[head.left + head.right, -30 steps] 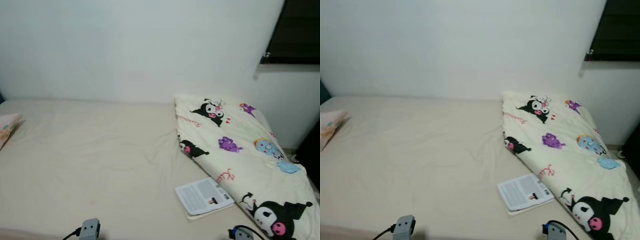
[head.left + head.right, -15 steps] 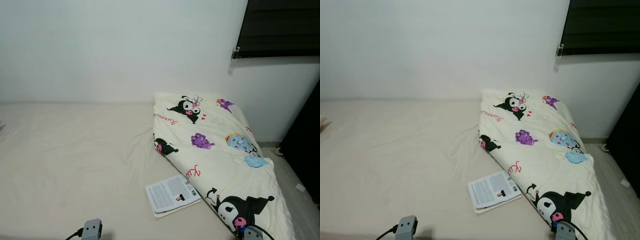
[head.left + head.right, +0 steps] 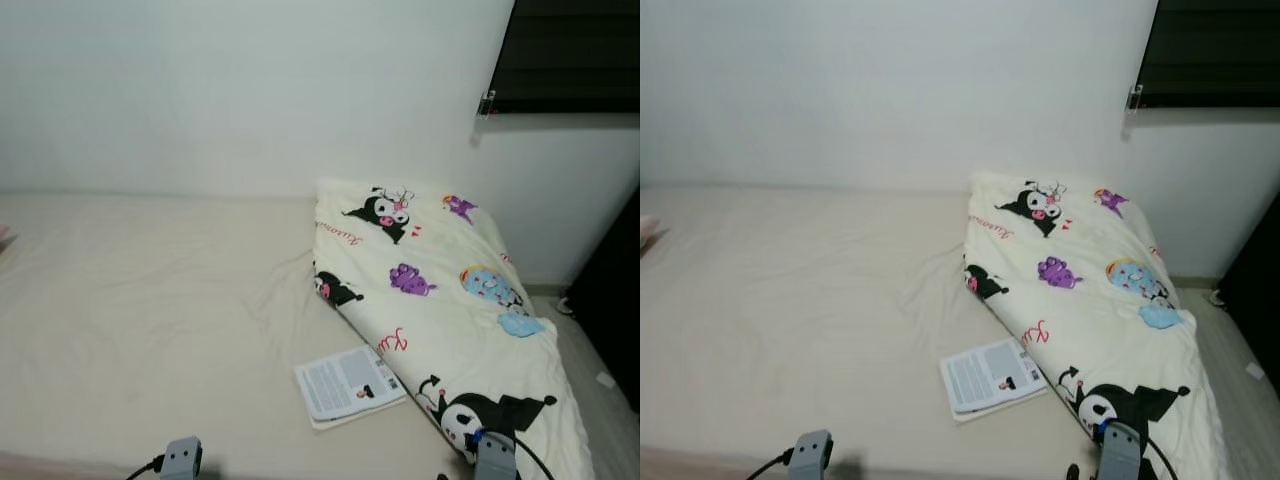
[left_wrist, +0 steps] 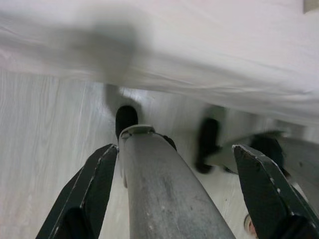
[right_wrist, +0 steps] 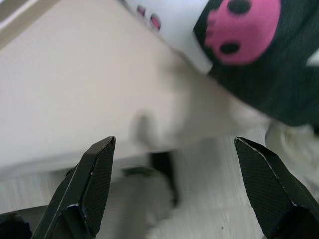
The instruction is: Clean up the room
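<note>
Hanging spread, left gripper (image 4: pixel 174 149) frames a metal leg (image 4: pixel 164 189).

A cream blanket (image 3: pixel 450 300) printed with black, pink, purple and blue cartoon figures lies on a beige bed (image 3: pixel 150 320) beside a seemingly grey-and-white booklet (image 3: pixel 349 384).

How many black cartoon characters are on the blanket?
3 on the blanket: one at its far end near the wall, one on the folded edge, one at the near end. Folds may hide more.
</note>
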You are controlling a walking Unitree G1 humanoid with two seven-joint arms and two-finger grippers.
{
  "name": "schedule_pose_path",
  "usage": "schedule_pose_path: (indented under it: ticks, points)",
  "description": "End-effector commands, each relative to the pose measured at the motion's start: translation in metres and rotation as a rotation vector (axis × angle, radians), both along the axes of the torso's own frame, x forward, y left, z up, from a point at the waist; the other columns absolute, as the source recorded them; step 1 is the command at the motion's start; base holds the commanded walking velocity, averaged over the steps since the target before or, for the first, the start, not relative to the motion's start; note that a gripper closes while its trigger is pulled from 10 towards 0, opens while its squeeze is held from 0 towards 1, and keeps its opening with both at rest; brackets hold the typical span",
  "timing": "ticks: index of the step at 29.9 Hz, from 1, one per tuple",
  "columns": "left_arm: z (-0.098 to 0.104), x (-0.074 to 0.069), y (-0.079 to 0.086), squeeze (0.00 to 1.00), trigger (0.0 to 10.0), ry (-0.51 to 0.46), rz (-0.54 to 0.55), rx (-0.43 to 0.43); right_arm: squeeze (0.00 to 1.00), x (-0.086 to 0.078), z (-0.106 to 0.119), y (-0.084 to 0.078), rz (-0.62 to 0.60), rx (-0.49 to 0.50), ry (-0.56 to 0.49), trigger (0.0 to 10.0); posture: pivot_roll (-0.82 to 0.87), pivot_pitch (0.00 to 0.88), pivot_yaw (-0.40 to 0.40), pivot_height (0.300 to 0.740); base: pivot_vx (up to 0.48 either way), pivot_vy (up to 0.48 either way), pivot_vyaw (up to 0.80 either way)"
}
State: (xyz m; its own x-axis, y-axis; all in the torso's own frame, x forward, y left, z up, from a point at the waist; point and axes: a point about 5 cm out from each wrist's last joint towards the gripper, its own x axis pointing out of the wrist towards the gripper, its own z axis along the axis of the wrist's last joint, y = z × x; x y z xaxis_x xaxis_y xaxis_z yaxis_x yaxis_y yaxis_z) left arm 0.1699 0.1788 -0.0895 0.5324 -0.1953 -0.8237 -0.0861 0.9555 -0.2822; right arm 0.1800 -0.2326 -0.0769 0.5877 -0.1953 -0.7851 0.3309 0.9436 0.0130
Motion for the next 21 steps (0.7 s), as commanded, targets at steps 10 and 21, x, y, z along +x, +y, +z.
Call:
schedule_pose_path:
  ticks: [10,21]
  points:
    - [0.0,-0.002,0.006,0.0,10.0,0.008,0.011,0.02,0.0,0.057,0.031,0.027,0.223,0.165,-0.229,10.0,-0.01,0.027,0.046,0.725,0.0,0.0,0.0]
    - [0.002,0.004,0.003,0.0,10.0,-0.013,0.01,0.017,0.0,0.068,0.036,0.046,0.324,0.349,-0.212,10.0,-0.01,0.025,0.044,0.68,0.0,0.0,0.0]
